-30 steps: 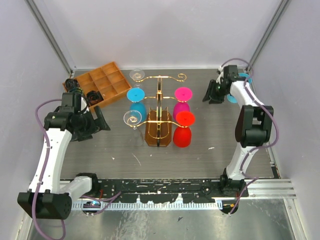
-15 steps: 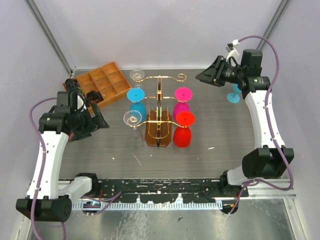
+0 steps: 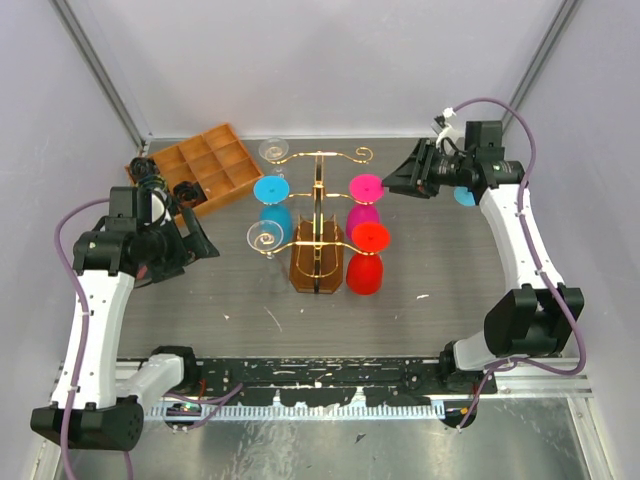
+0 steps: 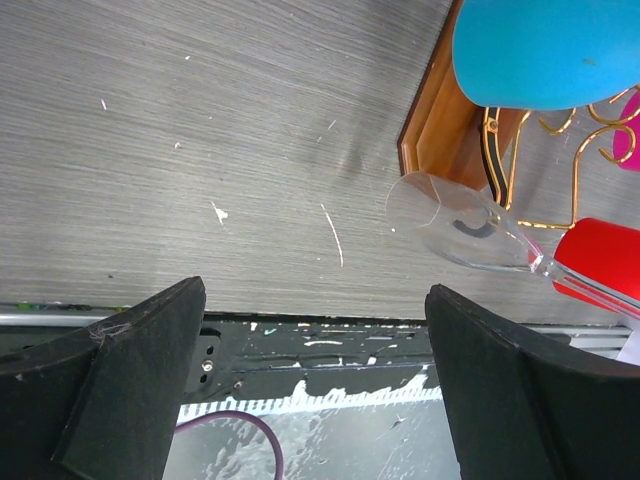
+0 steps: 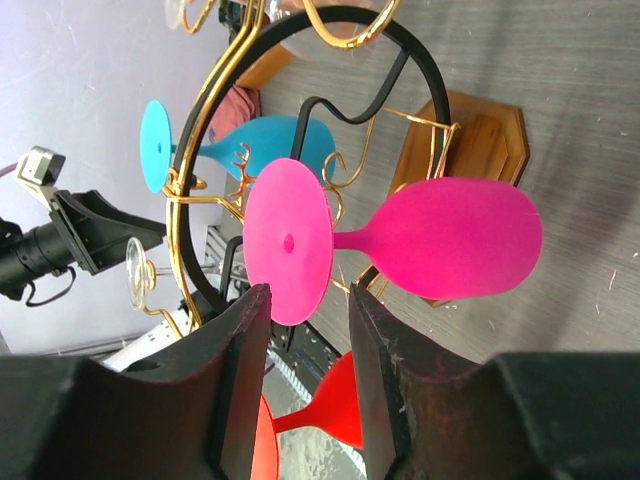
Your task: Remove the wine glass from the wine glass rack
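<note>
Now left jaws and right jaws gape empty; pink glass (image 5: 450,240) hangs beside red glass (image 3: 367,273) on rack (image 3: 316,268).

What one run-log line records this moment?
right tool open, facing magenta wine glass hanging on gold wire rack | left tool open | neither holds anything

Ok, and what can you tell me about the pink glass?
The pink glass is bright magenta, smooth and shiny, with a round flat foot, thin stem and plump bowl. It hangs upside down on the right side of the gold rack, foot held by a wire arm. The right gripper, open, is close to the foot.
</note>
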You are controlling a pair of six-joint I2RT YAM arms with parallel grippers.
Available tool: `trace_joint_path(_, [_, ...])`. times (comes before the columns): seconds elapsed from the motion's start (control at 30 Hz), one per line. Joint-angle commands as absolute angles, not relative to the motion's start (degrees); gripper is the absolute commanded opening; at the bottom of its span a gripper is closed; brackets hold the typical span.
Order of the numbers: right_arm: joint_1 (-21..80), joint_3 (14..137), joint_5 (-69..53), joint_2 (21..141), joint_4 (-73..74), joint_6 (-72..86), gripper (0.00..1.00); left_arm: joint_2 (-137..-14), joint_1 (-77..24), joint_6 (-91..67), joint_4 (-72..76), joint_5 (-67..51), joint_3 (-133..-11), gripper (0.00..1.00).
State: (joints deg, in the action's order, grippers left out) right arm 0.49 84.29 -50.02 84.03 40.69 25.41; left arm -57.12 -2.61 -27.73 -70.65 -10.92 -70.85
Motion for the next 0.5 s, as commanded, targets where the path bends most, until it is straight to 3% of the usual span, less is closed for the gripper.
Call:
trace_joint_path(0.0, [2.01,83.7,-50.07,82.53,39.67,24.11,0.42,-56.33,-2.46,-27.88,-70.73,-12.48,-70.91,0.98])
trace_joint_path(0.2, [4.23,84.8,-49.74,83.87,39.46,23.72,0.38,-56.2,-2.5,-27.7,-70.76,-12.39,-70.64,0.98])
trace_joint_path(0.3, [4.63,84.83,-50.21,84.01,38.81,23.83,0.3,-56.09,-2.46,-27.77,-70.73,-12.42,-70.32,0.98])
trace_joint_path(0.47, [5.32,85.23,-50.32,84.53,38.53,23.88,0.28,-55.72,-2.45,-27.69,-70.64,-12.38,-69.74,0.98])
